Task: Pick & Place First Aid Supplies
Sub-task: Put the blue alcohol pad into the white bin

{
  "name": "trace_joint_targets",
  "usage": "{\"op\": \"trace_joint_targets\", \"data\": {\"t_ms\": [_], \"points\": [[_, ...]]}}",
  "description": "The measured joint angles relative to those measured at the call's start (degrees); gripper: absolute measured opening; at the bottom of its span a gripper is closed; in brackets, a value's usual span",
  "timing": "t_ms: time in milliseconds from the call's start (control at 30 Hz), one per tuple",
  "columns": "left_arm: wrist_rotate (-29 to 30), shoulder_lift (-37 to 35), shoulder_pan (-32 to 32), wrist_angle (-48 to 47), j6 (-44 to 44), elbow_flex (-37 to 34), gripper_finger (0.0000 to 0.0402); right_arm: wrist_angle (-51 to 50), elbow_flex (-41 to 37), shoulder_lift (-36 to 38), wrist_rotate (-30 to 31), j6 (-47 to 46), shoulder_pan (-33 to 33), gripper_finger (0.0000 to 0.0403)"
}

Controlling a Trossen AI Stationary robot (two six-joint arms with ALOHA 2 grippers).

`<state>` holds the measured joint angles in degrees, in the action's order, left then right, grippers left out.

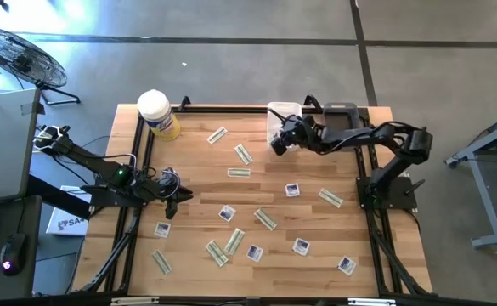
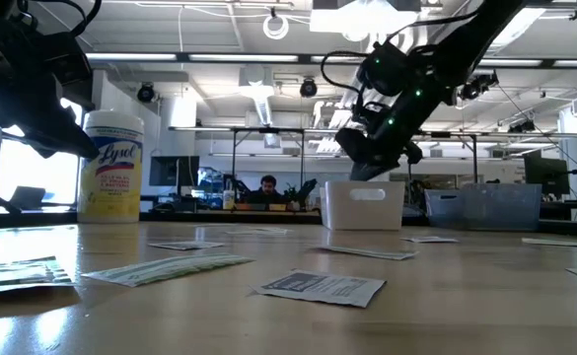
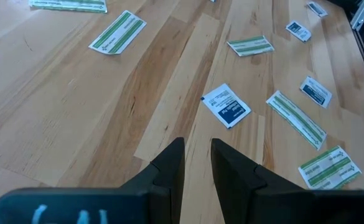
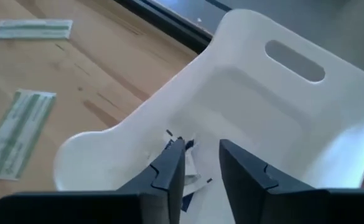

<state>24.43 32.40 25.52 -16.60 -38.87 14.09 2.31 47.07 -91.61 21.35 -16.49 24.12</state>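
Several first aid packets lie flat on the wooden table: square white ones with blue marks (image 1: 292, 190) (image 3: 226, 106) and pale-green-and-white strips (image 1: 239, 172) (image 3: 297, 116). My right gripper (image 1: 276, 146) (image 4: 201, 149) hovers over the white bin (image 1: 280, 119) (image 4: 281, 112) at the far edge, fingers a little apart. A white-and-blue packet (image 4: 191, 177) shows inside the bin, just under one finger. My left gripper (image 1: 180, 195) (image 3: 197, 149) hangs above bare wood at the left, fingers narrowly apart and empty. My right gripper points down into the bin. The white-and-blue packet's edge (image 4: 171, 138) shows beside one fingertip (image 4: 177, 155). I cannot tell whether the finger touches it; it does not span the gap between the fingers.
A yellow tub with a white lid (image 1: 157, 115) (image 2: 110, 163) stands at the far left corner. Black frame rails run along the table's sides (image 1: 138, 144). A person sits in the room beyond the table (image 2: 266, 187). Bare wood lies in front of my left gripper (image 3: 107, 112).
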Motion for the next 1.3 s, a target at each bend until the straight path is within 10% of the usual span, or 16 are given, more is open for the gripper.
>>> {"op": "trace_joint_targets", "data": {"t_ms": [667,1300], "points": [[0.0,0.0,0.0,0.0,0.0,0.0,0.0076,-17.36,0.11,5.82,-4.95,-3.93,-25.84,0.016],[0.0,-0.01,0.01,0.0,0.01,0.0,0.0076,-13.81,-8.8,4.91,-14.26,-3.2,-25.28,0.0239]]}}
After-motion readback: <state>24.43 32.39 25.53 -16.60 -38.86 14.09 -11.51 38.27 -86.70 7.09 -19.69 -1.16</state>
